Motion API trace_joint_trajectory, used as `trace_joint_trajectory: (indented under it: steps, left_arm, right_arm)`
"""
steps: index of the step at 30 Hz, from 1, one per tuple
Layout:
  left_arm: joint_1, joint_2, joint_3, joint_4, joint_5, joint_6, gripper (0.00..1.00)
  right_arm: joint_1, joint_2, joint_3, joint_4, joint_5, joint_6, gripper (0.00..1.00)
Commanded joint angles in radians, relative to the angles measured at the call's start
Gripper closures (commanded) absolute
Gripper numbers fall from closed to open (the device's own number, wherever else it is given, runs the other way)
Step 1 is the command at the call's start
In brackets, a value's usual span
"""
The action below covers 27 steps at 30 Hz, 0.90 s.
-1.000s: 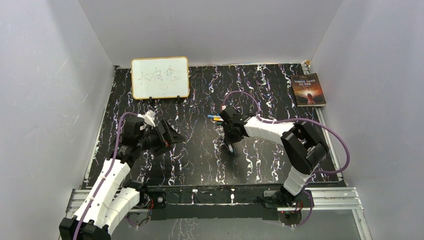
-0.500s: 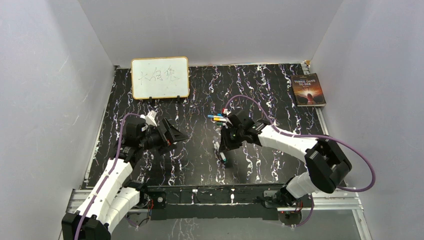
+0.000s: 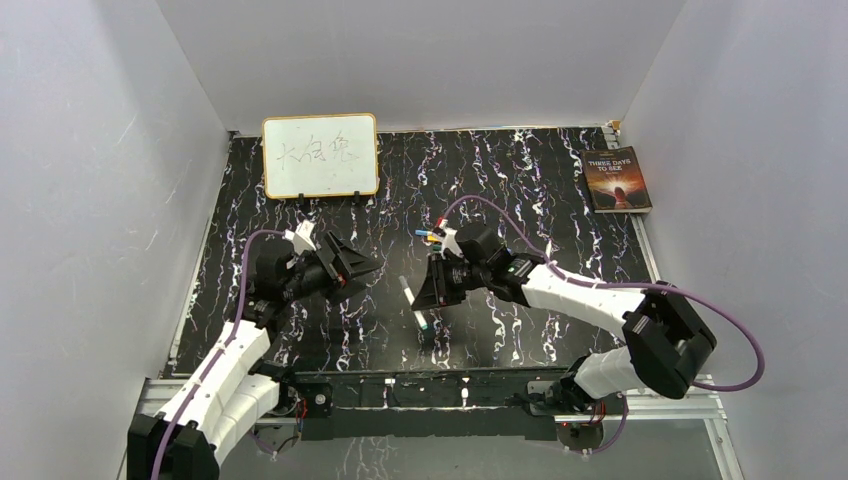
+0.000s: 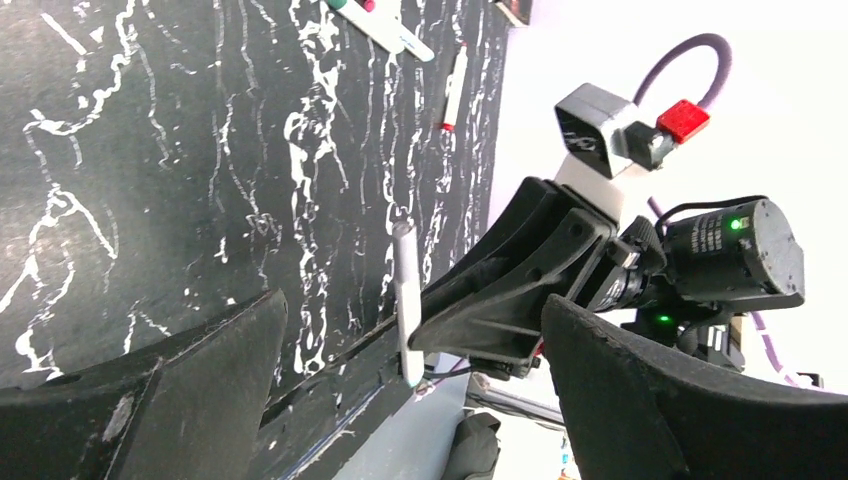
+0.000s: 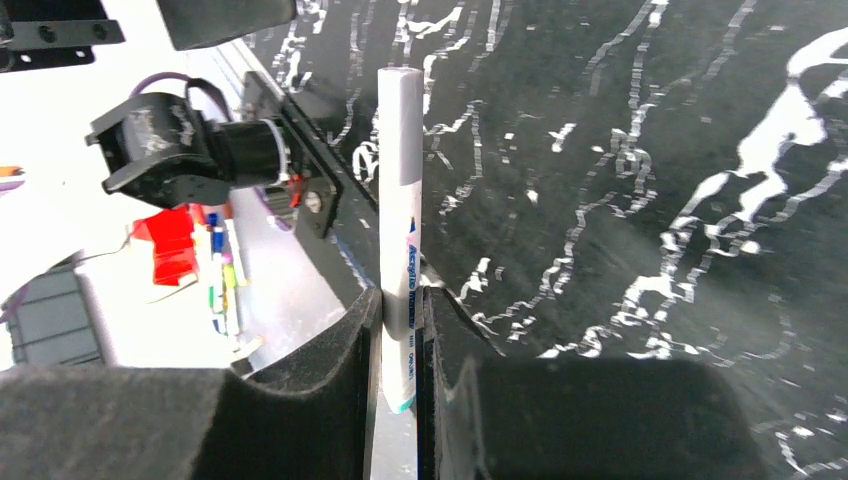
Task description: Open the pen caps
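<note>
Right gripper (image 5: 400, 315): I saw it clamped on one pen (image 5: 399, 200), held off the table (image 3: 330, 330), centre.
Left gripper (image 3: 362, 268): jaws spread wide, empty, facing it.
Other pens (image 3: 432, 237): apparently bunched behind.

You have white-shelled arms (image 3: 225, 365) with black joints (image 3: 665, 338) and looping purple cables (image 3: 480, 198), the left gripper (image 3: 368, 268) and right gripper (image 3: 420, 298) both matte black wedges.
</note>
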Motion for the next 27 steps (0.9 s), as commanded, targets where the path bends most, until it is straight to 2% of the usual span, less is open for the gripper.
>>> trace_joint_trajectory:
  steps: [1,15,27]
  left_arm:
    - [-0.022,-0.019,-0.007,0.115,-0.001,-0.074,0.02]
    - [-0.136,-0.015,-0.026,0.183,-0.09,-0.102,0.04]
    - [-0.179,-0.018,-0.065,0.232,-0.101,-0.115,0.33]
  right_arm:
    - [0.049,-0.009,-0.003,0.207,-0.051,0.101,0.96]
    - [0.128,0.076,0.068,0.355,-0.038,0.201,0.97]
    - [0.132,0.084,0.086,0.367,-0.024,0.208,0.97]
